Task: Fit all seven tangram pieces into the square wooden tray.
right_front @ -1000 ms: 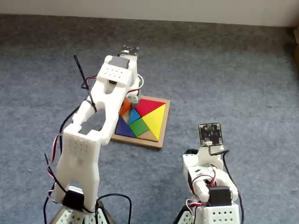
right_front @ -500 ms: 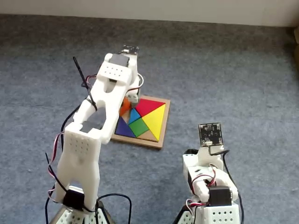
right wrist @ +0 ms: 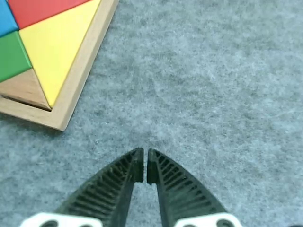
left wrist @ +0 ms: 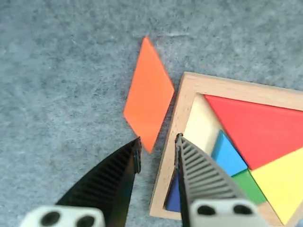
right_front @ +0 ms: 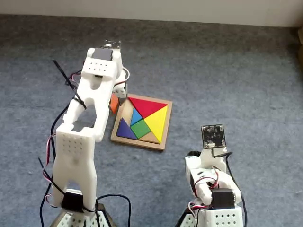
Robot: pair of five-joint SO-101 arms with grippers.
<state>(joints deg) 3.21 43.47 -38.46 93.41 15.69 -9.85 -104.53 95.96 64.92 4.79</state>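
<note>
Over on the left, the white left arm (right_front: 80, 137) stretched up the grey carpet (right_front: 236, 66) toward the tray's ten o'clock side. The left gripper (left wrist: 157, 143) hung low with its jaws parted by a modest gap and nothing gripped. One fingertip sat by a sharp point of the flat orange parallelogram piece (left wrist: 149, 94), the other over the tray frame. That piece lay flat on the carpet outside the square wooden tray (right_front: 137, 143), just beside its rim at about ten o'clock in the high view; whether it touched the wood, I could not tell.

Inside the tray, a strip of pale bare floor (right_front: 126, 110) showed in the ten o'clock corner. The dark blue triangle (right_front: 124, 128) filled the seven o'clock corner, with the small light blue triangle (right_front: 136, 117) and the green square (right_front: 140, 128) packed near the centre. A plain wood-coloured triangle (right_front: 150, 137) lay at six o'clock, the big red triangle (right_front: 147, 108) at twelve and the big yellow triangle (right_front: 158, 120) at three.

At the tray's five o'clock, well apart, stood the right arm (right_front: 210, 187). The right gripper (right wrist: 144, 165) hovered over bare carpet, jaws all but pressed together and holding nothing
</note>
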